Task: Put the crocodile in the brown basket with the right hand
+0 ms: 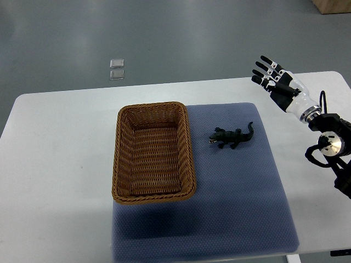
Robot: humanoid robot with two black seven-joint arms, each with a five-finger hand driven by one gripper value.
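A small dark crocodile toy [232, 136] lies on the blue-grey mat [241, 186], head pointing left toward the basket. The brown woven basket [124, 159] sits just left of it and holds nothing that I can see. My right hand [272, 78] hovers above the table's far right side, up and to the right of the crocodile, fingers spread and holding nothing. Its arm [329, 142] enters from the right edge. The left arm does not show.
The white table [60, 142] ends in a rounded far edge, with grey floor beyond. A small clear object [117, 69] lies on the floor behind the table. A wooden box corner [333, 5] shows at top right.
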